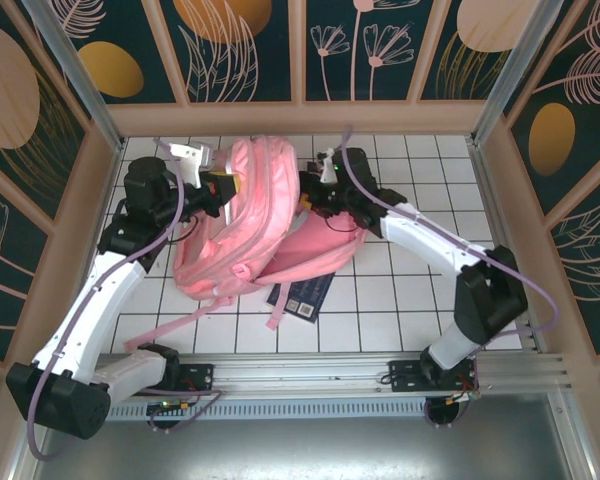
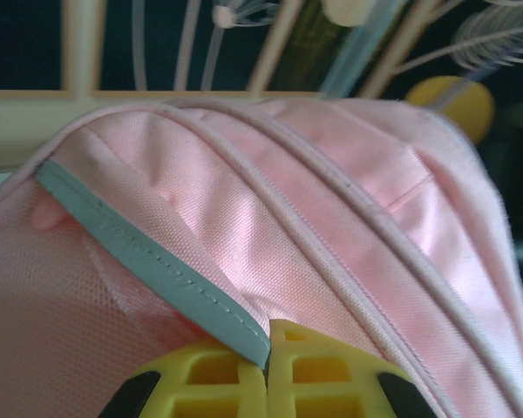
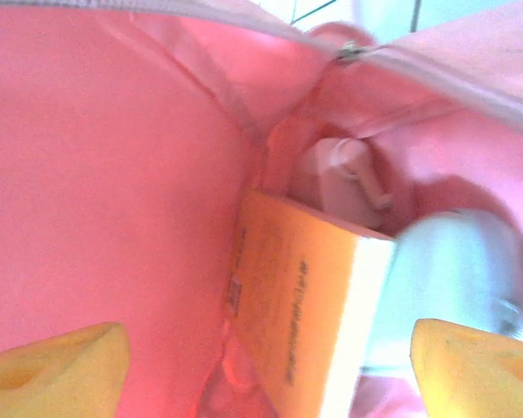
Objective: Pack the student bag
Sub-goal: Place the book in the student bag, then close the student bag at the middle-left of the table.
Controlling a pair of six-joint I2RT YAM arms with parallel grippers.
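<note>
The student bag (image 1: 248,222), a big pink backpack, lies in the middle of the tiled table with its top toward the back wall. My left gripper (image 2: 268,370) is shut on the bag's silvery stripe (image 2: 148,261) and the pink fabric beside it, at the bag's upper left (image 1: 226,186). My right gripper (image 3: 270,374) is inside the bag's open mouth, with its yellow fingers (image 3: 61,361) wide open. Between them, untouched, stands an orange book (image 3: 305,305) with a pale blue object (image 3: 449,270) at its right. The bag's pink lining (image 3: 113,174) surrounds them.
A dark blue book (image 1: 302,292) lies flat on the tiles at the bag's near right corner, partly under it. A long pink strap (image 1: 180,325) trails toward the left arm's base. Wooden walls (image 1: 300,118) close in the back and sides.
</note>
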